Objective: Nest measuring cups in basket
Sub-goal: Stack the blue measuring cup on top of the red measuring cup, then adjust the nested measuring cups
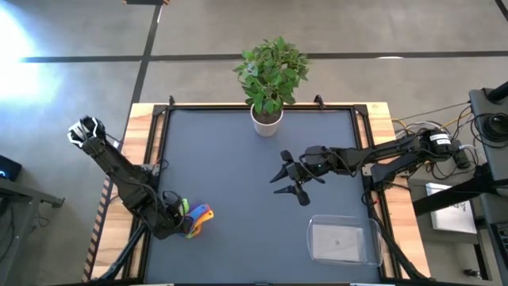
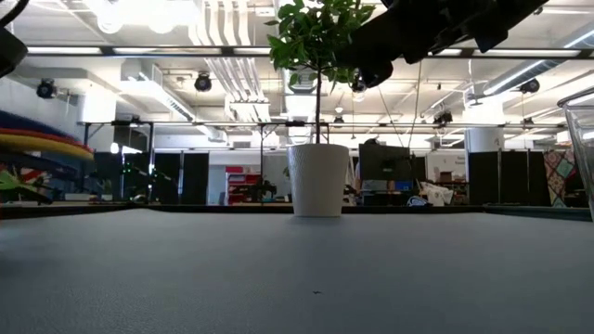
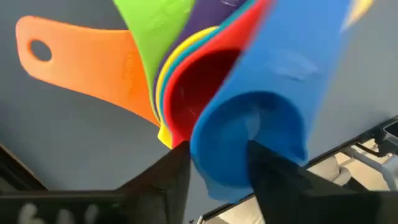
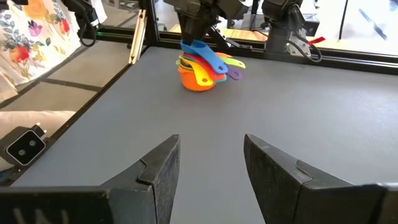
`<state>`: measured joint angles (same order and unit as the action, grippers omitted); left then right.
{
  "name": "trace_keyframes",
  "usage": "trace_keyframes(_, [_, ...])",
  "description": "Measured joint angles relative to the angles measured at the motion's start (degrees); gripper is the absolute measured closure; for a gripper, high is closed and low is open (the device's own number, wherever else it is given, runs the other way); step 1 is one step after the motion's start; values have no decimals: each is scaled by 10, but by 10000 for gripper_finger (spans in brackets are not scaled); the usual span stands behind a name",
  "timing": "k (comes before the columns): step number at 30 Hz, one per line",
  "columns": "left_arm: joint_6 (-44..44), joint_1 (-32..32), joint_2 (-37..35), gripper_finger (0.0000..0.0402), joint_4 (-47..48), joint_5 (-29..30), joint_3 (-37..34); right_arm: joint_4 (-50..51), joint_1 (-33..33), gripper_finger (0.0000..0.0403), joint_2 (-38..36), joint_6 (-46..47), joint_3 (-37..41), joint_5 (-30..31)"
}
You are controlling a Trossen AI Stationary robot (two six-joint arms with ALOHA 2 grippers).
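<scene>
The measuring cups (image 4: 200,70) stand nested in one stack on the table's near left, orange at the bottom, handles fanned out. The blue cup (image 3: 273,81) lies on top of the stack (image 1: 197,216), above the red, yellow, green and purple ones. My left gripper (image 3: 217,158) comes down on the stack from above, its fingers apart around the blue cup's bowl. My right gripper (image 1: 290,181) hangs open over the middle of the table with nothing between its fingers (image 4: 211,155). The clear basket (image 1: 343,241) stands at the near right with nothing in it. My left gripper has one finger (image 3: 267,171) inside the blue cup's bowl and the other (image 3: 171,177) outside its wall (image 3: 208,165), slanting down from above. Whether either finger touches the wall I cannot tell. The blue cup sits tilted on the stack.
A white pot with a green plant (image 1: 267,119) stands at the middle of the far edge. Bare grey tabletop lies between the stack and the basket. Black rails and wooden borders (image 1: 151,151) frame the table's sides.
</scene>
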<state>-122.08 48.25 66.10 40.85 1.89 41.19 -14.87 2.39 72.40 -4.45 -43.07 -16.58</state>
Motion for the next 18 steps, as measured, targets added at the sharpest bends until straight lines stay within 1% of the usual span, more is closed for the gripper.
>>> trace_keyframes(4, [16, 0, -7, 222, 12, 0, 18, -2, 0, 236, 0, 0, 0, 0])
trace_keyframes(8, [39, 1, -7, 200, 78, 3, 55, -9, 0, 236, 0, 0, 0, 0])
trace_keyframes(11, [60, 1, -6, 196, 131, 5, 85, -19, 0, 236, 0, 0, 0, 1])
trace_keyframes(14, [72, 1, -6, 198, 176, 11, 94, -42, 1, 236, 1, 8, 0, 1])
trace_keyframes(18, [80, 3, -6, 203, 180, 11, 83, -57, 1, 236, 1, 9, 0, 1])
